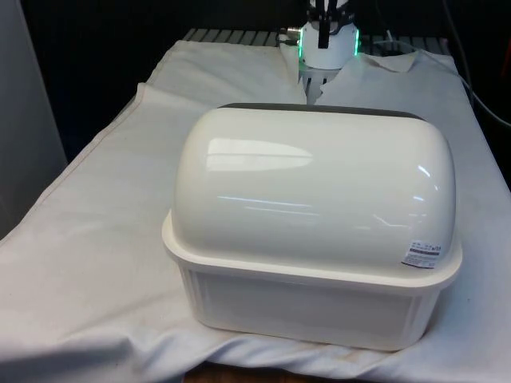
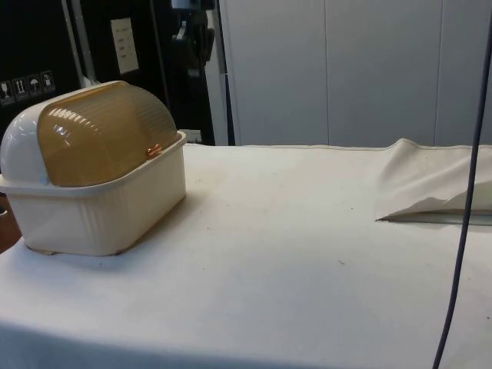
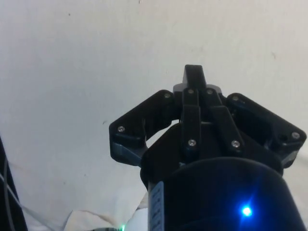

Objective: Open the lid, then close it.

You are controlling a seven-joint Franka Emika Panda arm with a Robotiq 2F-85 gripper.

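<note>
The cream plastic bread box (image 2: 100, 201) stood near one end of the cloth-covered surface (image 2: 307, 254), its amber ribbed roll lid (image 2: 104, 131) closed. The black gripper (image 3: 195, 79), jaws pressed together and empty, should approach the lid's small handle (image 2: 154, 151) and push upward gently.

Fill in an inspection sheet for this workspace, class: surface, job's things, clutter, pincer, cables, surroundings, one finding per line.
Surface: table under a white cloth, rumpled, with a raised fold towards one end.
Job's things: cream bread box with a ribbed amber roll lid, down and shut, its small handle at the base's rim. A label sits on the white dome's back.
Clutter: nothing seen.
Pincer: pincer hangs above bare cloth, fingers together, holding nothing, away from the box.
Cables: a dark cable hangs across the side view; more cables lie at the front view's far right.
Surroundings: black curtains, dark cabinets, a pale wall.
</note>
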